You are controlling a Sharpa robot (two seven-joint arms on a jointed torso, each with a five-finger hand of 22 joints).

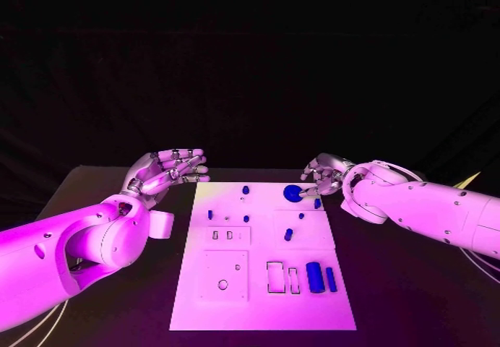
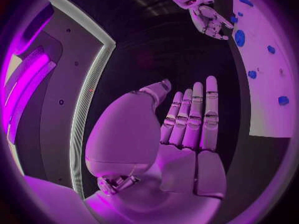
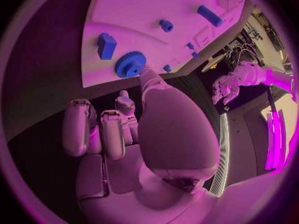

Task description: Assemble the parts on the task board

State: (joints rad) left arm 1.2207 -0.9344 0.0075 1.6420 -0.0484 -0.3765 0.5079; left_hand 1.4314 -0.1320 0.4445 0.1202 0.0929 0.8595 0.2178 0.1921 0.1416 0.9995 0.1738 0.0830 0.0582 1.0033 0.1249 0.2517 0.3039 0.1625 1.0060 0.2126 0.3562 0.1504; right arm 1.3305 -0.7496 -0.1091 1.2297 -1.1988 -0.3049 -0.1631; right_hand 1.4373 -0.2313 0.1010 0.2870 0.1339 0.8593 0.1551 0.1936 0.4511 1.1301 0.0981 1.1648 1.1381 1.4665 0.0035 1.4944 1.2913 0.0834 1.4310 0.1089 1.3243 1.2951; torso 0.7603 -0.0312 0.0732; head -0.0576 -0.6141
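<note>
Fingertips of the robot's right hand [image 1: 325, 178] reach the round blue toothed gear [image 1: 292, 192] at the far right corner of the white rectangular task board [image 1: 261, 303], on a black table [image 1: 417, 289]. In the right wrist view, one extended finger [image 3: 149, 79] touches the gear's [image 3: 130, 64] rim while the others curl back toward the palm; whether the gear is actually pinched cannot be told from these angles. The gear lies flat, just inboard of that hand, toward the board's middle, with a small blue block [image 3: 106, 45] close beside it. The left hand [image 1: 170, 169] hovers off the board's far left corner, well apart from the gear, fingers straight and pressed side by side, holding nothing. Two long blue bars [image 1: 321, 277] lie on the near right part of the board with their long axes running near to far, beside empty rectangular slots. The right hand is plainly the nearer one for whatever comes next with the gear.
</note>
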